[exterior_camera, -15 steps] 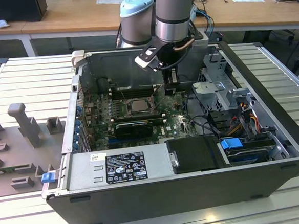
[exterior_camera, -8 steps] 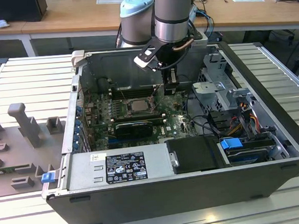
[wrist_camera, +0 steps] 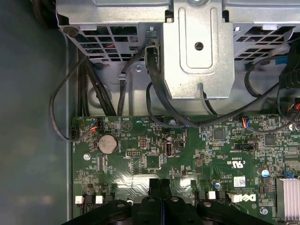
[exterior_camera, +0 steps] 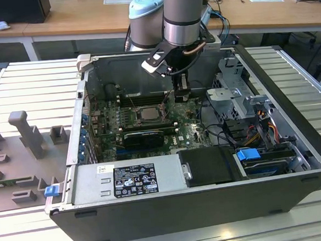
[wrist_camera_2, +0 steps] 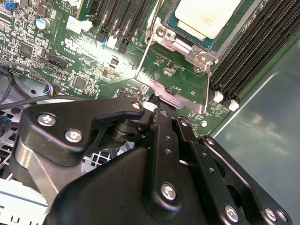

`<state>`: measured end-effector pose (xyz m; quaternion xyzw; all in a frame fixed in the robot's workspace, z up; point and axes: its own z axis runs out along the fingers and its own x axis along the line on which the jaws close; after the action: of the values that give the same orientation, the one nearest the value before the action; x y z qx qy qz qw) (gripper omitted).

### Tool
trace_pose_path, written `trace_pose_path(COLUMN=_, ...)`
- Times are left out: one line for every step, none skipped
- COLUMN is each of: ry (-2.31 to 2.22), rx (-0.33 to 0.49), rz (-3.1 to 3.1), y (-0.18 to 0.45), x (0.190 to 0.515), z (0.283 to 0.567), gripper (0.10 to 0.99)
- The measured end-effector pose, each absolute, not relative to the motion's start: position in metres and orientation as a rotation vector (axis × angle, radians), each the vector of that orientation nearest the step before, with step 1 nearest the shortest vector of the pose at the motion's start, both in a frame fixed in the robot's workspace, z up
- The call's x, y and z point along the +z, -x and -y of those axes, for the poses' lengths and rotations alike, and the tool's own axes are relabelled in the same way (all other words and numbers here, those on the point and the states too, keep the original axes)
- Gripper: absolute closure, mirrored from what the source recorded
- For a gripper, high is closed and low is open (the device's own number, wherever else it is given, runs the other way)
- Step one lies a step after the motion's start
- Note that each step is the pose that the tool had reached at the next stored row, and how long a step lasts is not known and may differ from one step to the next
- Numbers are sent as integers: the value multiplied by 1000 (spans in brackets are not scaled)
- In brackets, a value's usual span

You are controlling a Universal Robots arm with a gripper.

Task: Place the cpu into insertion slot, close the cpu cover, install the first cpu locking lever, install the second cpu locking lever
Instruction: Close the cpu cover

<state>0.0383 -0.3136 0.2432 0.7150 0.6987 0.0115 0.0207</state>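
Second wrist view puts the gripper [wrist_camera_2: 157, 104] with its two black fingers pressed together, no gap between them. The tips sit against the free edge of the cpu cover [wrist_camera_2: 174, 92]; whether they pinch that edge or only touch it I cannot tell. In the first wrist view the same fingers [wrist_camera: 155, 186] meet along a thin seam above the green motherboard [wrist_camera: 154, 154].

The cpu cover is raised, tilted up from its hinge on the insertion slot [wrist_camera_2: 180, 44], its open middle showing green board behind. The cpu [wrist_camera_2: 206, 16] lies flat inside the insertion slot, pale top uncovered. Long black memory slots [wrist_camera_2: 243, 61] run alongside the insertion slot, on both sides of it.

In the exterior view the gripper [exterior_camera: 182, 97] hangs from the grey robot arm [exterior_camera: 183, 14] just to the exterior view's right of the insertion slot, where the cpu [exterior_camera: 148, 114] shows as a pale square. Farther from the insertion slot on that side stands a silver drive cage [exterior_camera: 233, 93]; a power supply [exterior_camera: 129, 180] lies along the near wall of the open computer case [exterior_camera: 200, 209]. In the first wrist view a coin cell battery [wrist_camera: 107, 144] sits on the motherboard and black cables [wrist_camera: 93, 89] run along its edge.
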Motion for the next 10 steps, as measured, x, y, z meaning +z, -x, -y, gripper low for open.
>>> trace_pose_path(ry=-2217, rx=36, rz=-2166, y=-38, x=243, z=314, gripper=980)
trace_pose_path(ry=-2217, rx=36, rz=-2166, y=-38, x=243, z=314, gripper=980)
trace_pose_path(ry=-2217, rx=36, rz=-2166, y=-38, x=243, z=314, gripper=980)
trace_pose_path(ry=-2217, rx=36, rz=-2166, y=-37, x=243, z=314, gripper=980)
trace_pose_path(ry=-2217, rx=36, rz=-2166, y=-37, x=243, z=314, gripper=980)
trace_pose_path(ry=-2217, rx=36, rz=-2167, y=-37, x=243, z=314, gripper=980)
trace_pose_path(ry=-2217, rx=36, rz=-2167, y=-37, x=243, z=314, gripper=980)
trace_pose_path(ry=-2217, rx=36, rz=-2166, y=-37, x=243, z=314, gripper=980)
trace_pose_path(ry=-2217, rx=36, rz=-2166, y=-36, x=243, z=314, gripper=980)
trace_pose_path(ry=-2217, rx=36, rz=-2166, y=-36, x=243, z=314, gripper=980)
